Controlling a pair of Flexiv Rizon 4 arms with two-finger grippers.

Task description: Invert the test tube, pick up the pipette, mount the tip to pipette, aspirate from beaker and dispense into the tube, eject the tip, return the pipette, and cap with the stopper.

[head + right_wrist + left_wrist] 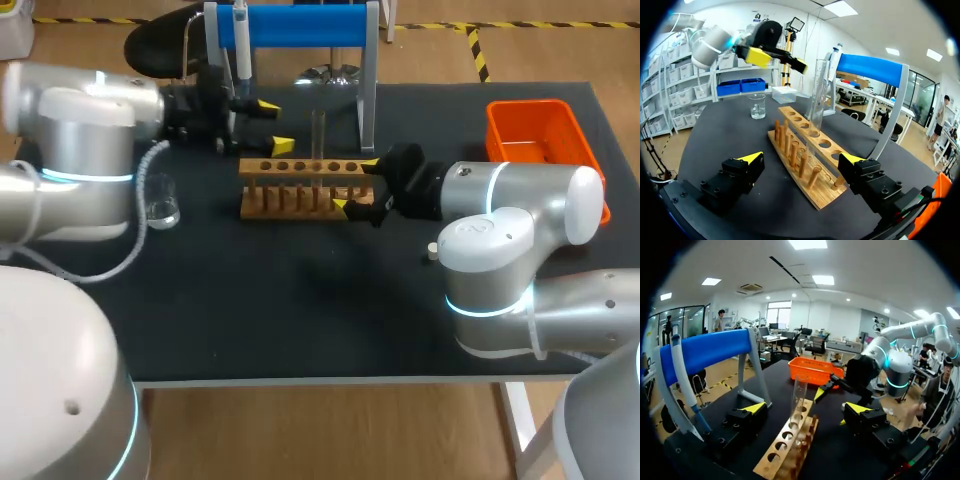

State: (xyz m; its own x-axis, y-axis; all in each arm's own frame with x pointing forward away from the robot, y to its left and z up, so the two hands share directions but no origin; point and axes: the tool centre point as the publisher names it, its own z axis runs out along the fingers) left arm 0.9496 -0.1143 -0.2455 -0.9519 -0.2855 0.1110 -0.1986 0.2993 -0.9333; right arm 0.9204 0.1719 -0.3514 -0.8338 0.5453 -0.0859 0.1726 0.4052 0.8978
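Both open and empty, my left pincer [274, 125] and right pincer [356, 185] face the rack [290, 168] keeping the test tube [318, 135] upright.

1. Upper middle of the head view: the test tube [318, 135] is faint clear glass, and its mouth cannot be made out.
2. Right of centre, a small white object [431, 250] is too small to identify.
3. The orange tray [530, 130] has its lower left corner hidden behind the right arm [520, 200].
4. The rack [290, 185] has its right end partly covered by the right gripper [356, 184].
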